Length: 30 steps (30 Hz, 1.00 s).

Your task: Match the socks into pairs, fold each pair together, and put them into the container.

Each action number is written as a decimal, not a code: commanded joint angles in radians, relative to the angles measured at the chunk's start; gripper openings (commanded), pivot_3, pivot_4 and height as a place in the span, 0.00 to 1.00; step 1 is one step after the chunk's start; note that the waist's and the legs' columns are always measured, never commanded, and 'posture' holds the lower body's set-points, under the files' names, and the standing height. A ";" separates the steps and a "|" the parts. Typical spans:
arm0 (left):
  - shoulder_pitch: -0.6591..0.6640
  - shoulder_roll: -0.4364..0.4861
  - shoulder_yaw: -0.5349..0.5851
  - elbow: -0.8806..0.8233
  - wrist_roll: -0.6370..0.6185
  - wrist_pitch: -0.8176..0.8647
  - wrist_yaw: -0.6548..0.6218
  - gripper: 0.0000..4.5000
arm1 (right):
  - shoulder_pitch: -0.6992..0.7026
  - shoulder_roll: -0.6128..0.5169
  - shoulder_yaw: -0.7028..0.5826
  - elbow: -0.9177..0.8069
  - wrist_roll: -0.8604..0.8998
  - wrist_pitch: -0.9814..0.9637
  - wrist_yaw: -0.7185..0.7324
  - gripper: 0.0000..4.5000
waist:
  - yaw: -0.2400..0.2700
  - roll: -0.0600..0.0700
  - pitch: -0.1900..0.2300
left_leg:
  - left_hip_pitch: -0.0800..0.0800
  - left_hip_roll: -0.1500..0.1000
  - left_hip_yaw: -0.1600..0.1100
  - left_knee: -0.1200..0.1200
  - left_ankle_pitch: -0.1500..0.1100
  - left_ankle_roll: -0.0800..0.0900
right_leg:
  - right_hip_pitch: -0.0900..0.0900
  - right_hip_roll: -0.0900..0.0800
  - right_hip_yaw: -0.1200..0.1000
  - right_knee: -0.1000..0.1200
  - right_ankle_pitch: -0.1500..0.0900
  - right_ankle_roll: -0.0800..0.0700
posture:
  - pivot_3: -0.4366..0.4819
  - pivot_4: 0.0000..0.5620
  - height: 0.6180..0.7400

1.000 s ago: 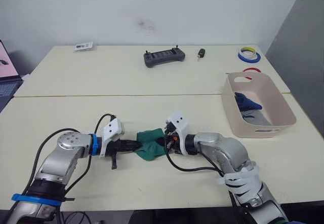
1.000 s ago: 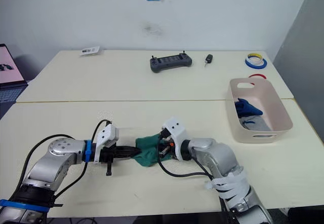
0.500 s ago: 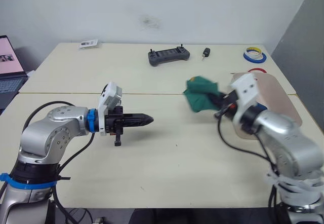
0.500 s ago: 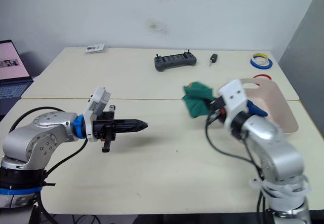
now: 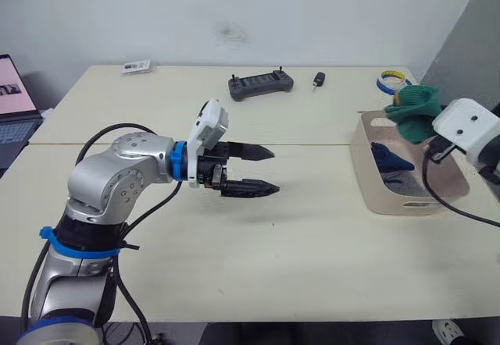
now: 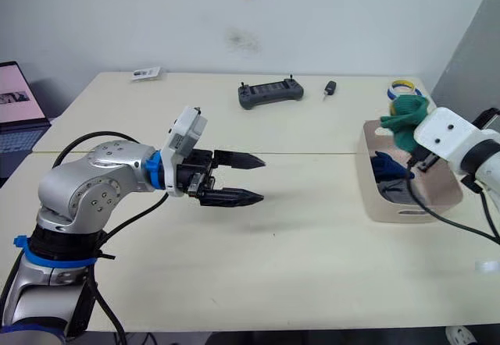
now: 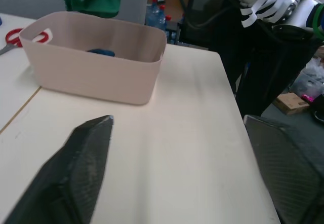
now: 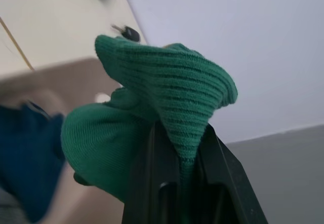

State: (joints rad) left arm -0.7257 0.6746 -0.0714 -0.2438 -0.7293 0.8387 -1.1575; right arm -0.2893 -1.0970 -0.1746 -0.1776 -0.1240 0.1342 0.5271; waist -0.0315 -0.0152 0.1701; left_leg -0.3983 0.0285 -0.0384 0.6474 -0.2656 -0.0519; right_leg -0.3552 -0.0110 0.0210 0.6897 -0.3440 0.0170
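Green socks [image 5: 412,113] hang pinched in the right gripper [image 8: 177,148] above the container [image 5: 367,179], seemingly over blue socks [image 5: 384,158]; left gripper [image 5: 262,170] spread wide, empty

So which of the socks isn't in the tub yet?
The green socks, bunched in the right gripper above the pink tub. The blue socks already lie inside.

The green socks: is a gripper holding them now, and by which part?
Yes. The right gripper is shut on the green socks, pinching a fold of the bundle above the container. The left gripper is open, holding nothing.
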 commanded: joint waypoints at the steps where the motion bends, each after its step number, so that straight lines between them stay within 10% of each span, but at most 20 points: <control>1: -0.026 -0.013 -0.006 -0.010 0.005 -0.029 -0.007 1.00 | -0.057 -0.034 0.069 0.172 -0.140 -0.274 -0.072 0.00 | -0.002 0.000 0.000 | 0.001 0.000 0.000 0.000 0.000 0.000 | 0.001 0.000 0.000 0.000 0.000 0.000 | 0.48 0.27 1.00; 19: -0.021 -0.039 -0.056 0.014 0.056 -0.093 -0.025 1.00 | -0.134 -0.054 0.234 0.370 -0.107 -0.483 0.289 0.00 | 0.002 0.000 0.002 | 0.001 0.001 0.004 0.004 0.001 -0.002 | 0.002 -0.002 -0.001 0.001 0.000 0.000 | 0.48 0.27 1.00; 30: -0.021 -0.052 -0.069 0.042 0.095 -0.134 -0.039 1.00 | -0.272 -0.082 0.240 0.441 -0.017 -0.463 0.545 0.85 | 0.000 0.001 0.003 | 0.000 0.001 0.002 0.009 0.001 -0.001 | 0.002 -0.002 -0.001 0.004 0.000 0.000 | 0.48 0.27 1.00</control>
State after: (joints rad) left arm -0.7378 0.6243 -0.1435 -0.1944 -0.6383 0.7261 -1.1905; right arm -0.5343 -1.1485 0.0852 0.2655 -0.1781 -0.3379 1.0259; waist -0.0319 -0.0140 0.1727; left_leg -0.3984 0.0292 -0.0368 0.6575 -0.2651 -0.0528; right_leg -0.3526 -0.0125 0.0203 0.6943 -0.3440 0.0170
